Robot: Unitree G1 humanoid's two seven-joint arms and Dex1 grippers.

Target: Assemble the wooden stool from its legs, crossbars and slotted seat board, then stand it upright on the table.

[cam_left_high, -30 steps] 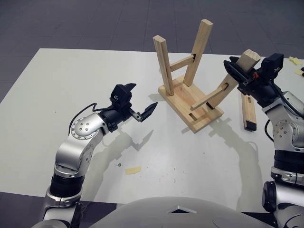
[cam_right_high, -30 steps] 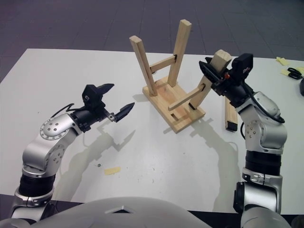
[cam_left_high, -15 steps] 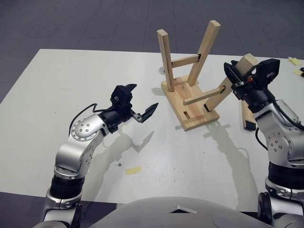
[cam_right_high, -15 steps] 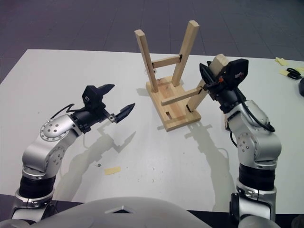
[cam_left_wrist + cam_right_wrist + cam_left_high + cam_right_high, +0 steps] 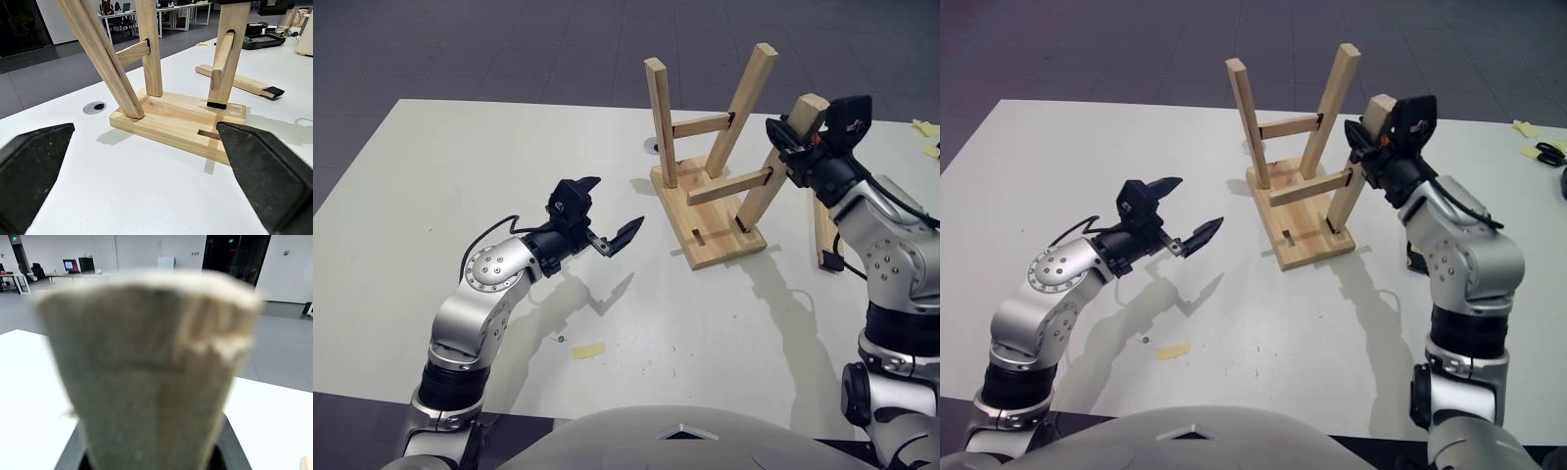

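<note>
The slotted seat board (image 5: 710, 223) lies flat on the white table (image 5: 460, 176). Two legs (image 5: 661, 122) stand up from it, joined by a crossbar (image 5: 700, 125). My right gripper (image 5: 797, 132) is shut on the top of a third leg (image 5: 766, 186), which is steeply tilted, carries its own crossbar (image 5: 729, 186) and has its dark foot on the board beside an empty slot (image 5: 208, 133). That leg's end (image 5: 146, 372) is close in the right wrist view. A loose leg (image 5: 824, 230) lies to the right. My left gripper (image 5: 613, 204) is open, left of the board.
A yellow tape scrap (image 5: 588, 350) and a small screw (image 5: 560, 339) lie near the front. A round cable hole (image 5: 651, 147) sits behind the board. More yellow scraps (image 5: 922, 127) lie at the far right edge.
My right gripper has turned the board and its three legs together on the table. The left arm has barely moved.
</note>
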